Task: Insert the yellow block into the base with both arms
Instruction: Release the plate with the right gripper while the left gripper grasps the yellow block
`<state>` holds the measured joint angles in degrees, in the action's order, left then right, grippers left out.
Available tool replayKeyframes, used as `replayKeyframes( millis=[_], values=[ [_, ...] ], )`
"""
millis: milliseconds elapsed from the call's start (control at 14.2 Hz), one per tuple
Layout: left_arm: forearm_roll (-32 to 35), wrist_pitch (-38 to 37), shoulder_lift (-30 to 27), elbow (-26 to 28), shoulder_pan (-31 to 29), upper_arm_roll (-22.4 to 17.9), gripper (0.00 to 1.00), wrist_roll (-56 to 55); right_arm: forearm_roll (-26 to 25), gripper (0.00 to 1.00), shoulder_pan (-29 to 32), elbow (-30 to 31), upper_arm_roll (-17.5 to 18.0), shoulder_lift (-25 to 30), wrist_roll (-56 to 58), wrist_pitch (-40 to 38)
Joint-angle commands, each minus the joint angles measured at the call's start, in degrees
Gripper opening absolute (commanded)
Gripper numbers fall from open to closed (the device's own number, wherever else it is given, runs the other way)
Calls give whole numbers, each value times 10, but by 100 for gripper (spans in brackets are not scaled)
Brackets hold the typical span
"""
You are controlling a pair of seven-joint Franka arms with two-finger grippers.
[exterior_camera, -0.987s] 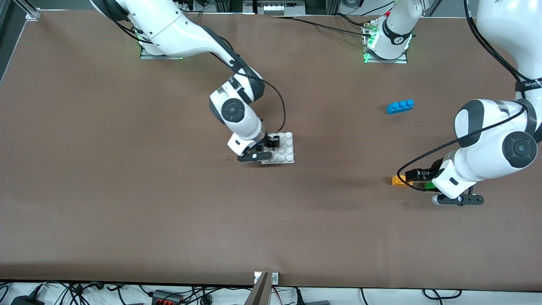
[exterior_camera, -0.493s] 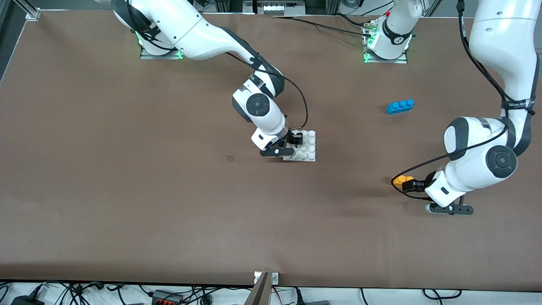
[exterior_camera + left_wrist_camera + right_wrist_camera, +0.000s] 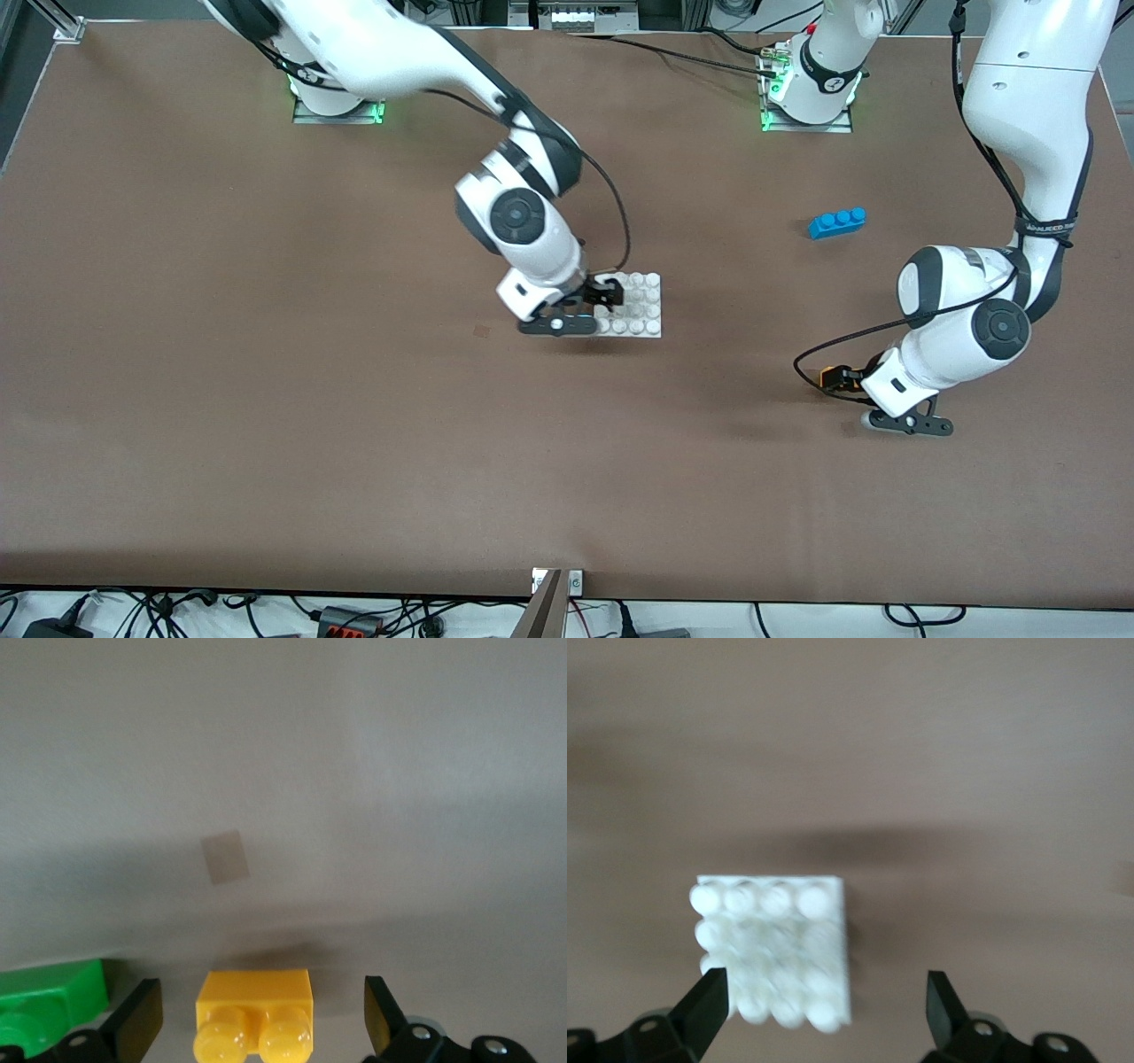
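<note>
Yellow block [image 3: 253,1014]: small orange-yellow brick, two round studs, sits between left gripper [image 3: 257,1020] fingers, gaps either side, fingers spread. Base [image 3: 631,305]: flat white square plate, 4x4 round studs, on table under right gripper [image 3: 822,1005], one edge between its spread fingers.

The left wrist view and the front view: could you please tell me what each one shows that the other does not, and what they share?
Only the left wrist view shows the green brick beside the yellow block, and the left gripper open, a finger on either side of the block. Only the front view shows the base, the right gripper at it, and the blue brick. Both show the yellow block and the brown table.
</note>
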<state>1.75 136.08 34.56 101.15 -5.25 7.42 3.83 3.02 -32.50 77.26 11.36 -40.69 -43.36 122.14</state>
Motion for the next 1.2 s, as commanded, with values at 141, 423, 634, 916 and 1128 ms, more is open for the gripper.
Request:
replayKeyframes(
  millis=[141, 423, 634, 916, 1128],
  values=[
    [8, 22, -21, 50, -2, 0, 100, 14, -8, 100, 117, 28, 2, 147, 138, -264],
    [9, 44, -18, 65, -2, 0, 100, 14, -52, 100, 236, 25, 2, 224, 284, -401],
    [10, 44, -17, 65, -3, -1, 100, 21, -62, 100, 319, 24, 2, 283, 350, -452],
    [9, 54, -14, 65, -7, -6, 100, 35, -80, 100, 349, 106, -39, 367, 462, -413],
    [10, 55, -11, 66, -7, -6, 90, 35, -58, 100, 334, 208, -121, 424, 471, -317]
  ],
)
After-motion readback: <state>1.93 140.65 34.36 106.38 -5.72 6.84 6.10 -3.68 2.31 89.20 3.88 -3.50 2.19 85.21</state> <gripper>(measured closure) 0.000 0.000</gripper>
